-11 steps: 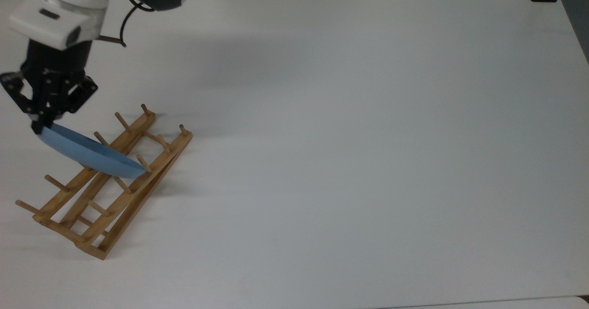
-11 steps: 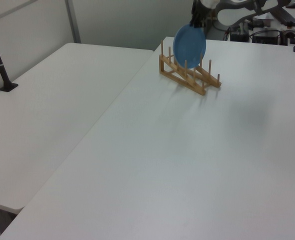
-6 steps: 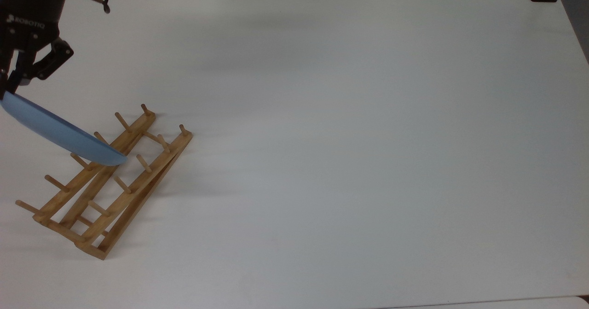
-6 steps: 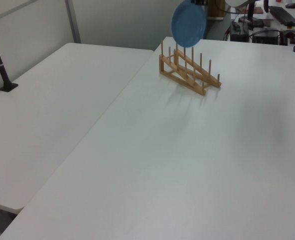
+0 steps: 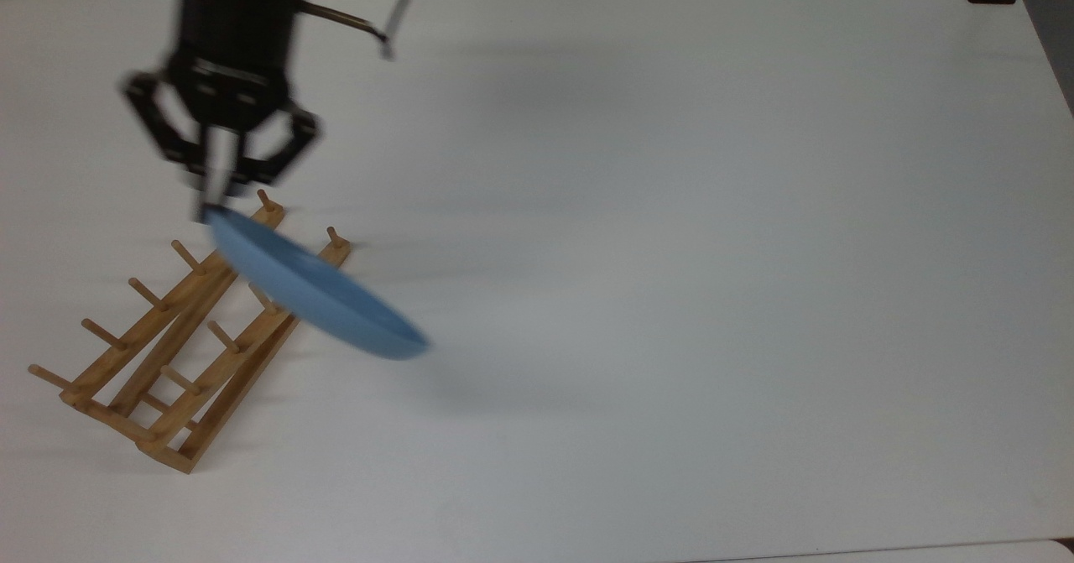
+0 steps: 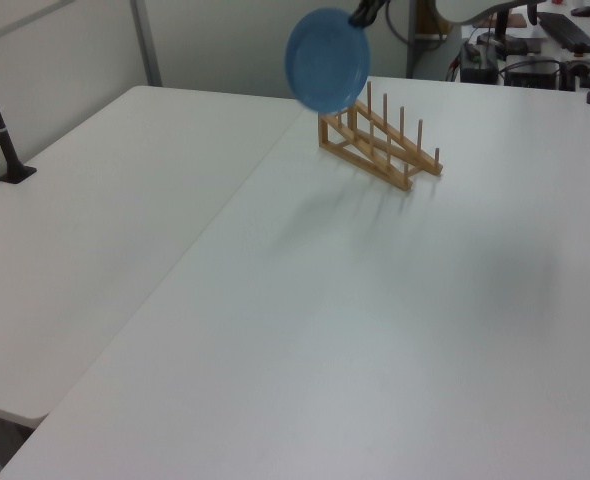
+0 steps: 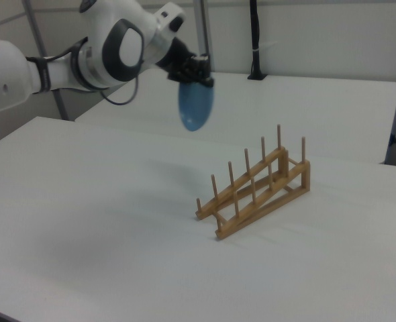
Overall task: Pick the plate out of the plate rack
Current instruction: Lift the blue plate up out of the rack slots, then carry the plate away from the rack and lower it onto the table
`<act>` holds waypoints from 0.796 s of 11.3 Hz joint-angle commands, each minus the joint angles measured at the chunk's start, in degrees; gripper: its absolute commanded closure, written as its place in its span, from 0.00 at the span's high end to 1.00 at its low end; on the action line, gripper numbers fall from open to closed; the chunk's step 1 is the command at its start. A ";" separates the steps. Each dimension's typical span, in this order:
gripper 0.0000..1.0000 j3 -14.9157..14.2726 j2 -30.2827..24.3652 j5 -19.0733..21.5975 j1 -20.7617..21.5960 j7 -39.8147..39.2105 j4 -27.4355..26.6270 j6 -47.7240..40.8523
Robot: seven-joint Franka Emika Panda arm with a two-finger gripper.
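Top view shows the gripper (image 5: 210, 202) hanging above the table (image 5: 671, 211), near the far-left corner as this camera frames it, its two fingers closed on the upper rim of the plate (image 5: 315, 294). The plate is light blue and hangs tilted below the fingers, clear of the plate rack (image 5: 180, 345) and off its pegs; from this angle its lower edge reaches out past the rack toward the top view's right. Motion smear softens the gripper here, so the exact contact at the rim is probably a thin pinch, though I cannot make out more than that.

From the left view, the plate (image 6: 326, 60) faces the camera almost flat-on, raised well above the rack (image 6: 380, 140) and toward the left view's left, by the seam where the table meets a neighbouring table (image 6: 105, 200).

From the right view, the arm (image 7: 84, 54) reaches in from the right view's left, the gripper (image 7: 192, 77) slanting down to the right with the plate (image 7: 196, 104) seen at a slant, as an oval, beneath it. The rack (image 7: 255, 191) stands empty on the tabletop, well apart from the plate.
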 commanded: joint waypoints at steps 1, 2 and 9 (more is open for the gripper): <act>0.07 0.74 0.81 13.00 5.85 9.49 -2.32 -7.02; 0.07 0.74 0.82 17.93 7.26 11.07 -2.41 -13.31; 0.02 0.74 1.51 27.38 5.70 -3.83 -11.53 -47.28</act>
